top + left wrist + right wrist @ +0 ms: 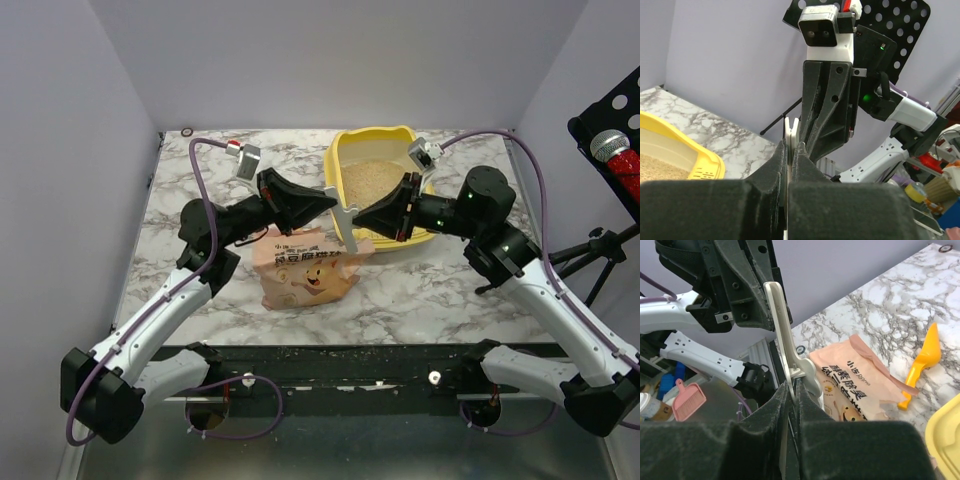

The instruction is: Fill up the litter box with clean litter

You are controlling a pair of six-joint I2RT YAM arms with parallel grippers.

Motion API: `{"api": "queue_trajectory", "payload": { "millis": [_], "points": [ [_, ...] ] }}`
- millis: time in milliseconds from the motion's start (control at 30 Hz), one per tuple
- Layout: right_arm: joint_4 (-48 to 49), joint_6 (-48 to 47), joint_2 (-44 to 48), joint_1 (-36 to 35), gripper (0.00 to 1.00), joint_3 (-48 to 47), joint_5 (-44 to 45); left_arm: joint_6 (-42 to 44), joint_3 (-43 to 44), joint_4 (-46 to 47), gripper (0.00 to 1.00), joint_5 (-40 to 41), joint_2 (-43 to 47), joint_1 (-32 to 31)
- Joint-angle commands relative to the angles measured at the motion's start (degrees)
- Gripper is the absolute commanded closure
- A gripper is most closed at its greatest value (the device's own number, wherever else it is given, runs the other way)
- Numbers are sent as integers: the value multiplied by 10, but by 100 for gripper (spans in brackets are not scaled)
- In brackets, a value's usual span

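A flat cream plastic piece hangs in the air between both grippers, above the pinkish-tan bag [300, 270]. My left gripper [333, 200] is shut on one end [791, 127] of it. Facing it, my right gripper [358, 220] stands shut on the same piece, which lies between its fingers in the right wrist view [792, 385]. Behind them sits the yellow litter box [400, 131], with beige clean litter [375, 178] covering its floor. Its corner [700, 165] and litter [660, 167] also show in the left wrist view.
An orange scoop [925, 360] lies on the marble table beside the bag [860, 385]. A black stand with a red microphone [612, 150] rises at the right, off the table. Walls close in the left, back and right sides.
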State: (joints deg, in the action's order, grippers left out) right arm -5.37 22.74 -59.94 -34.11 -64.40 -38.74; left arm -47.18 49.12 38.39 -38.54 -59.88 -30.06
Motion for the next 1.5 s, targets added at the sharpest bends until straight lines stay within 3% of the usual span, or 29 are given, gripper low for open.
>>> {"api": "queue_trajectory", "payload": {
  "millis": [0, 167, 433, 1000, 1467],
  "points": [
    [-32, -18, -4, -6, 73, -18, -1, 33, -3, -11, 100, -23, 24, -1],
    [-62, -40, 15, -6, 48, -29, 11, 46, -8, -38, 100, -27, 46, -1],
    [-96, -98, 53, -6, 37, -34, -28, 39, -18, -51, 100, -43, 73, -1],
    [-60, -96, 16, -15, 35, -25, -127, -35, -30, 19, 100, -89, 70, -2],
    [-20, -79, -10, -49, 39, -22, -106, -38, -28, 24, 100, -94, 60, -2]
  ]
}}
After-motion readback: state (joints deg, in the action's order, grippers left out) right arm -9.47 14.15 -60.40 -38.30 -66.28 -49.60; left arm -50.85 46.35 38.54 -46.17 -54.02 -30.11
